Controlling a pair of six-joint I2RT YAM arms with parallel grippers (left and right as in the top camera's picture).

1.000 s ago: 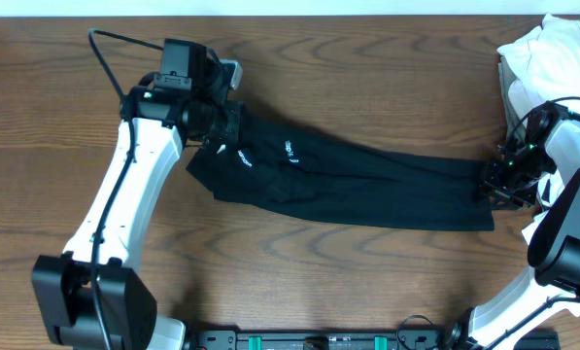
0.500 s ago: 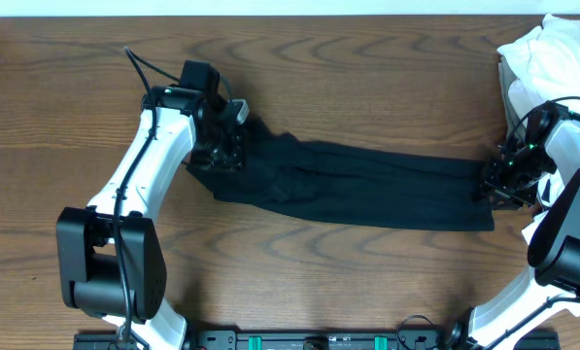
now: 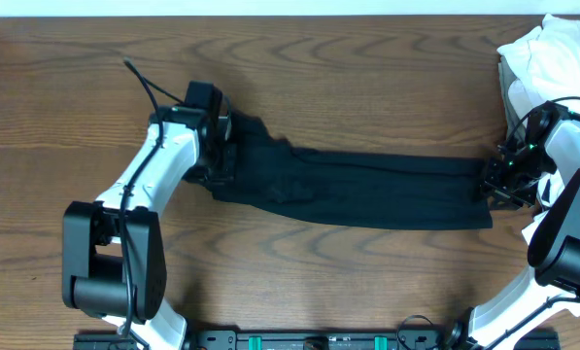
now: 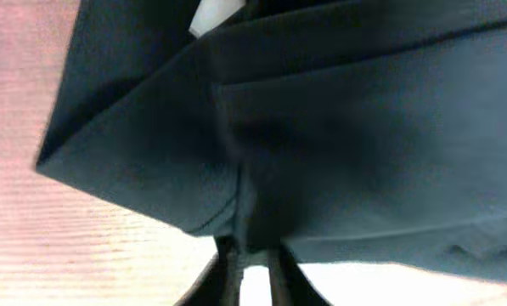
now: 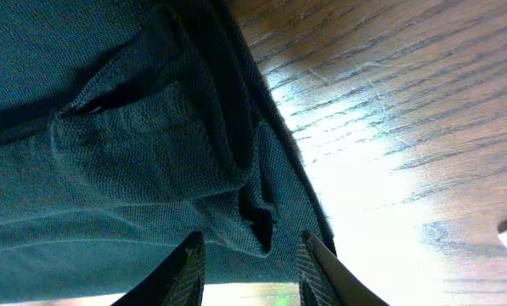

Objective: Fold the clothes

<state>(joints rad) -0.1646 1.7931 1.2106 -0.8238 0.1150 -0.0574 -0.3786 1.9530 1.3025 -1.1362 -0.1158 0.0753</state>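
The clothes (image 3: 367, 190), a black T-shirt, lie as a long folded band across the wooden table (image 3: 367, 78). My left gripper (image 3: 221, 156) sits low on the band's left end. In the left wrist view its fingers (image 4: 228, 276) stand almost together with a ridge of black cloth (image 4: 363, 127) pinched at the tips of the left gripper (image 4: 253, 276). My right gripper (image 3: 492, 182) rests at the band's right end. In the right wrist view the right gripper (image 5: 253, 268) stands open, jaws astride a loose bunched hem of the clothes (image 5: 109, 153).
A heap of white garments (image 3: 552, 53) lies at the back right corner, just behind the right arm. A small white tag (image 4: 215, 13) shows at the top of the left wrist view. Bare wood surrounds the black band.
My left arm has carried the shirt's left end down, folding it over so the white logo is hidden. The right arm has not moved.
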